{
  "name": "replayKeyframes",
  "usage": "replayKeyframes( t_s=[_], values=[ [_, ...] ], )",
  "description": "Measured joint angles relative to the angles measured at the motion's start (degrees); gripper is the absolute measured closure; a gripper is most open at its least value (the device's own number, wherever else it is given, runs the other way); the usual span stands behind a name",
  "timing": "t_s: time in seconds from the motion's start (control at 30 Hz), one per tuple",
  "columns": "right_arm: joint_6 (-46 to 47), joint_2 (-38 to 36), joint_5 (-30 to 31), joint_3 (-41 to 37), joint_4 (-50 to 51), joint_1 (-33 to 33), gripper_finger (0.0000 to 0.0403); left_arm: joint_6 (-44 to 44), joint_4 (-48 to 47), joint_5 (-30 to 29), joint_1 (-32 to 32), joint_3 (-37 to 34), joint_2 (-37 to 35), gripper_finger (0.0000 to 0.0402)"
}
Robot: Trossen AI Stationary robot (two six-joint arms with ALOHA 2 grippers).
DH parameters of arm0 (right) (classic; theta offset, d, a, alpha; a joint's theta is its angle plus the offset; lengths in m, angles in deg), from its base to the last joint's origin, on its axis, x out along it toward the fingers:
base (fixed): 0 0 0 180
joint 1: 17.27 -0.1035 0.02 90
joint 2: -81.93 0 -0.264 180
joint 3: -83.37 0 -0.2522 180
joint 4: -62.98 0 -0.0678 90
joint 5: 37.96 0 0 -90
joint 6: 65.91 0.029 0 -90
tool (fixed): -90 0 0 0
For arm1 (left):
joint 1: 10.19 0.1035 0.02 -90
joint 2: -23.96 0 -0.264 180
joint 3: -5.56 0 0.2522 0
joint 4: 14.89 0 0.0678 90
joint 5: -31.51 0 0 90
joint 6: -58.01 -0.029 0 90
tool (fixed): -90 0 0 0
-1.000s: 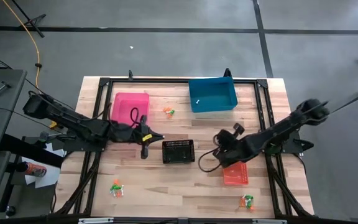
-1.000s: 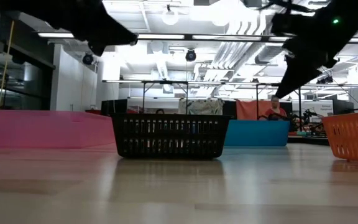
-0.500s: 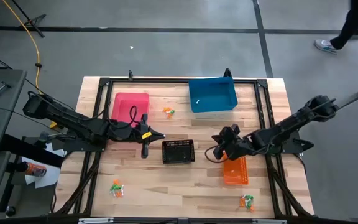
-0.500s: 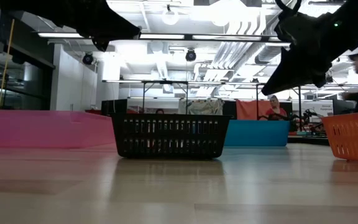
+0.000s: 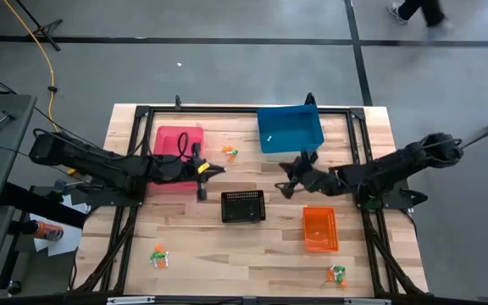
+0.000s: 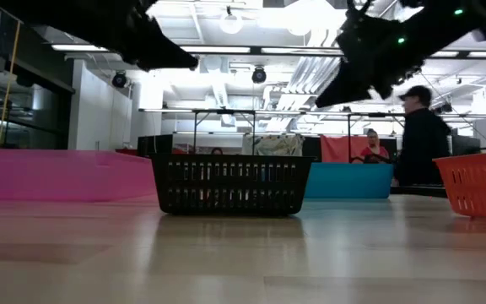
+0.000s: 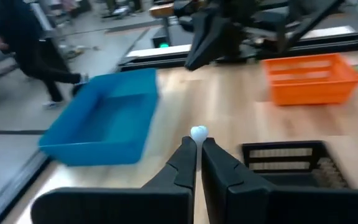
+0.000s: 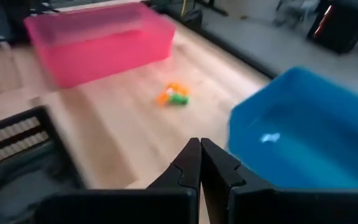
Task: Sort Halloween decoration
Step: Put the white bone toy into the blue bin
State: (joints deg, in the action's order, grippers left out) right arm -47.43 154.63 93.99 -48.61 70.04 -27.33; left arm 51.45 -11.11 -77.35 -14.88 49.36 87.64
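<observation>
The Halloween decoration lies in small scattered clusters on the wooden table (image 5: 252, 246): one orange and green cluster (image 5: 230, 152) sits between the pink bin (image 5: 174, 140) and the blue bin (image 5: 290, 129); a second cluster (image 5: 158, 256) lies near the table's front left corner; a third cluster (image 5: 337, 273) lies near the front right corner, just in front of the orange basket (image 5: 320, 229); a small white piece (image 5: 269, 138) rests inside the blue bin. One more tiny white trinket (image 7: 198, 132) is pinched at the fingertips of the left gripper (image 7: 198, 144), whose fingers are clamped on it with only a thin gap showing between them. In the high view the left gripper (image 5: 205, 172) hovers just beside the pink bin's right edge, above and to the left of the black basket (image 5: 243, 206) in the middle of the table. The right gripper (image 5: 288, 180) hangs just in front of the blue bin, between it and the black basket; in its wrist view its fingers (image 8: 189, 163) are pressed together with nothing between them. In the low view both arms are raised above the table; a person (image 6: 420, 143) in dark clothes stands in the room beyond it.
</observation>
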Motion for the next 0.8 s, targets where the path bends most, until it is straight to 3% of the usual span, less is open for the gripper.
replayKeyframes(
  t_s=[0.37,0.67,0.8],
  values=[
    [-19.37,0.03,0.54,0.02,-6.9,16.83,0.0402,-11.94,3.93,0.0,15.27,0.02,0.0,0.0401],
    [-21.05,0.05,-12.48,0.04,-9.03,28.99,0.0402,-12.22,2.99,0.22,23.1,0.02,0.0,0.0401],
    [-27.05,0.05,-17.63,0.04,-12.81,32.28,0.0402,-15.05,2.84,0.41,24.27,0.02,0.0,0.0401]
  ],
)
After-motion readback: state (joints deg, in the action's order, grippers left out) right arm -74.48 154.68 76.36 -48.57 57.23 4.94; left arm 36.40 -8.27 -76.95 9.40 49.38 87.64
